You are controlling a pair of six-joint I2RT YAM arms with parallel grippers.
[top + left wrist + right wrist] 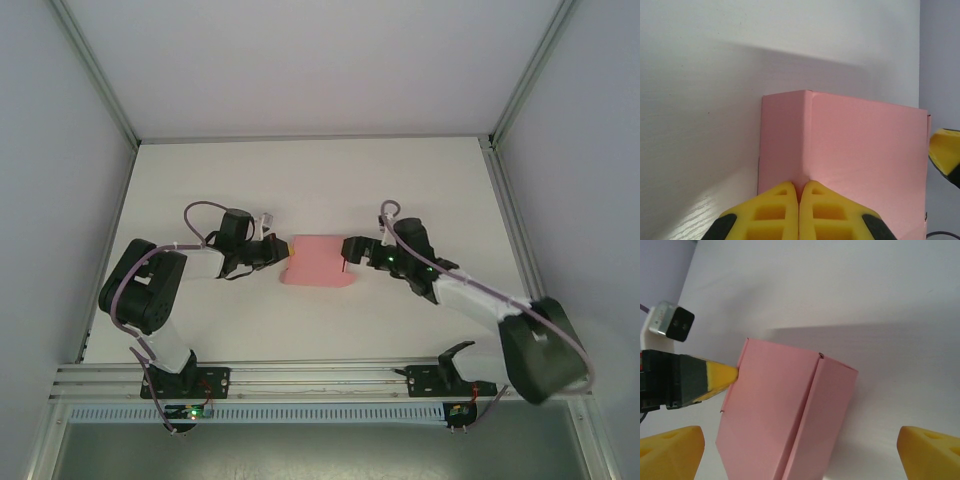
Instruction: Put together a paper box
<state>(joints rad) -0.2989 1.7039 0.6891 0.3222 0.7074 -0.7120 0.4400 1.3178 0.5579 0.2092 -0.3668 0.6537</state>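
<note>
The box (318,262) is seen at the middle of the surface (300,180), between the two hands. The left hand (281,250) is placed at the box's 9 o'clock edge, the right hand (351,250) at its 3 o'clock edge.

In the left wrist view the left hand (799,212) is shown closed. Its yellow fingers (775,215) are pressed together against the near edge of the box (860,150), where a crease runs up the pink card toward 12 o'clock. Whether card is pinched between them cannot be told.

In the right wrist view the right hand (800,455) is held wide, its fingers (672,450) set at either side of the box (775,415) and touching nothing. The left hand (727,375) is seen there touching the box near its 10 o'clock corner.
</note>
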